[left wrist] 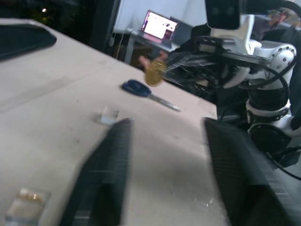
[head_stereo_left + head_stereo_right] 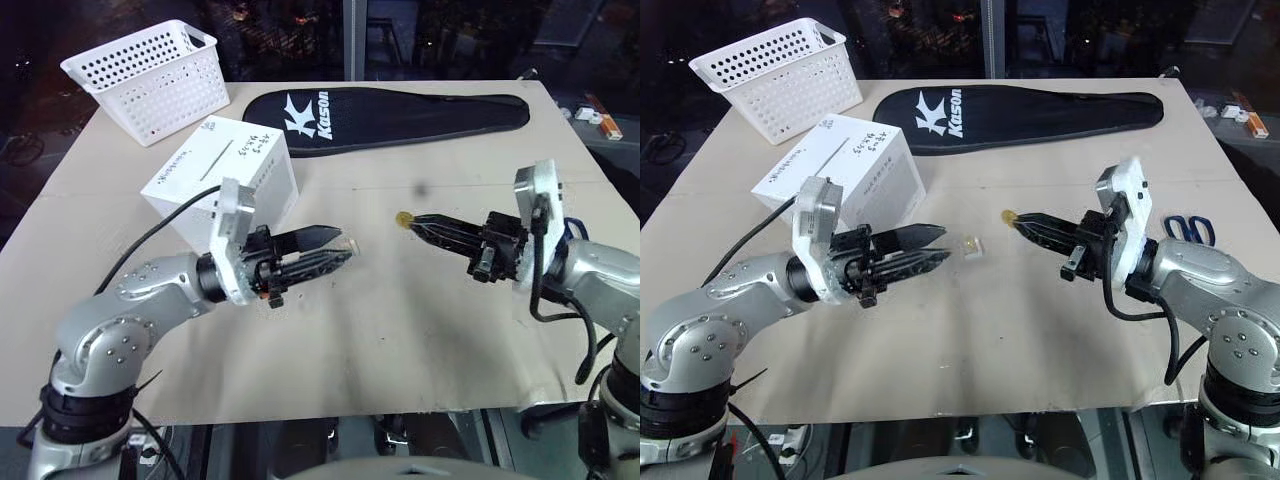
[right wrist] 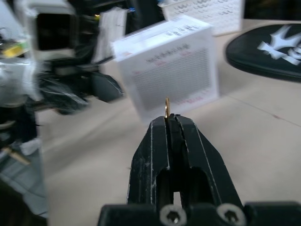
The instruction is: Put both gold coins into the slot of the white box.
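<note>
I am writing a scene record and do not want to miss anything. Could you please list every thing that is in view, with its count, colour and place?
gold coins: two seen, gold, one pinched at the right gripper's tips, above the table, the other in a clear block on the table
white box: one, white, left part of the table, slot on its top face
basket: one, white perforated, far left corner
racket cover: one, black with white lettering, far middle
clear plastic blocks: two, pale, on the table between the grippers
scissors: one, blue handles, right edge
table: one, beige
small objects: a few, off the far right corner, unclear
left gripper: one, black, open, holding nothing
right gripper: one, black, shut on a coin
</note>
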Controlling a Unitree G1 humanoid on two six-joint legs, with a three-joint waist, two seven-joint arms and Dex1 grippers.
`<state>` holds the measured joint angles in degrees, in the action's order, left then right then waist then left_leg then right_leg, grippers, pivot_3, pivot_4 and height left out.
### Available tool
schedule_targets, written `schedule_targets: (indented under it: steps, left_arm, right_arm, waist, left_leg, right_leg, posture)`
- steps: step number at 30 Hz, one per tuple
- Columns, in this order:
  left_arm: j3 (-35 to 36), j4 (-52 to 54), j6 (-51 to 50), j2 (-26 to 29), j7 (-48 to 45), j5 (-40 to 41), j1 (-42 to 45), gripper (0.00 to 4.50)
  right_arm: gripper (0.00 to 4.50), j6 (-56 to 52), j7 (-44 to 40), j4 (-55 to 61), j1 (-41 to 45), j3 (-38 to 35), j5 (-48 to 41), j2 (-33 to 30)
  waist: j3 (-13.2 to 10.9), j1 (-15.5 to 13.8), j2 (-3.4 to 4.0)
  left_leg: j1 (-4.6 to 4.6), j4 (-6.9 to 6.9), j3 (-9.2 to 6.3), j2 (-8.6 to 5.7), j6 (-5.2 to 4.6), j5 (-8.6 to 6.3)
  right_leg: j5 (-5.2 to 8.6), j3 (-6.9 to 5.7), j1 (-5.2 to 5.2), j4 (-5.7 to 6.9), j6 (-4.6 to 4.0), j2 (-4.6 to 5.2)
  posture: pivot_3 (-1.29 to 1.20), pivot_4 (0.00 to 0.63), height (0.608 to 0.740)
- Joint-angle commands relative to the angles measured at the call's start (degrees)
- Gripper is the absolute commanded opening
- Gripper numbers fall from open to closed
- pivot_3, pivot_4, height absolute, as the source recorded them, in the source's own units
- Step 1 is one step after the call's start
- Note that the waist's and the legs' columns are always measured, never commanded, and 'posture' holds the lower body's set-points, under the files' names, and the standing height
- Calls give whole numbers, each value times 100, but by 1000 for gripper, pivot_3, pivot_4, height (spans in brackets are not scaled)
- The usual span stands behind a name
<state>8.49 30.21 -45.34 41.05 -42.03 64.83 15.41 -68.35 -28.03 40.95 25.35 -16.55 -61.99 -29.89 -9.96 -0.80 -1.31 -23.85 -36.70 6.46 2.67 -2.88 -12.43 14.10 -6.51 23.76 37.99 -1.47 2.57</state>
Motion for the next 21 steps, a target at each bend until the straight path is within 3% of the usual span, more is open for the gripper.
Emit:
schedule_targets:
  steps: [1, 21]
  left_arm:
    - [-43, -1, -8, -65, -100, 67, 157, 2248]
    - [-58, 111, -38, -219, 44, 55, 181, 2248]
  right_arm:
    - [0, 52, 138, 31, 195, 91, -526, -176]
    - [0, 627, 817, -73, 403, 811, -1458, -452]
  waist:
    - [0, 7, -1]
    - [0, 2, -1]
  left_leg:
    - [0, -1, 0, 0, 2, 2]
    - [0, -3, 0, 1, 13, 8]
  right_leg:
    - [0, 1, 0, 0, 0, 0]
    - [0, 1, -1, 1, 1, 0]
  posture:
    - [0, 150, 738]
    - [0, 150, 738]
